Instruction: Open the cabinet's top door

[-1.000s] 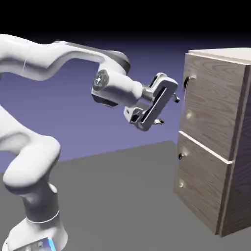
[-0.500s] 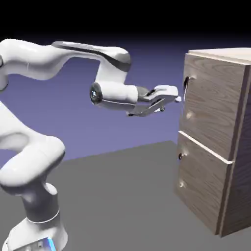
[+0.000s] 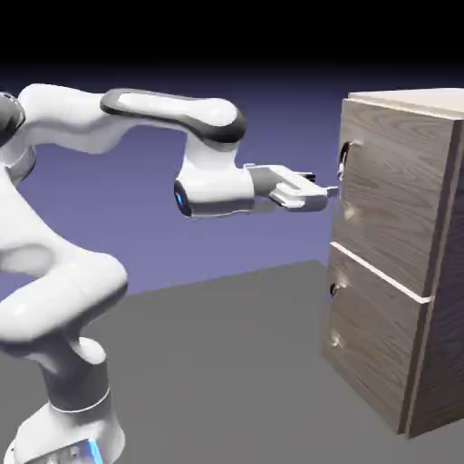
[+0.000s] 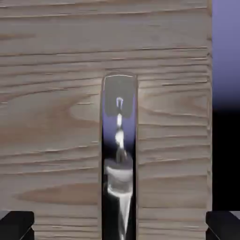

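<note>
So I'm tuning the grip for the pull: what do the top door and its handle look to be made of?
The top door looks like light-brown wood with a matte finish: wavy grain lines run across it and it gives no reflections. The handle looks like polished metal, probably chrome or steel: it mirrors the blue-violet backdrop and a pale shape. Since the scene is rendered, both are judged by look only.

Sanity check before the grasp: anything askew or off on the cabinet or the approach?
Nothing stands out. The cabinet sits upright, and the top door looks shut and flush. The gripper is level, just short of the handle, which is centred between the spread fingers.
</note>
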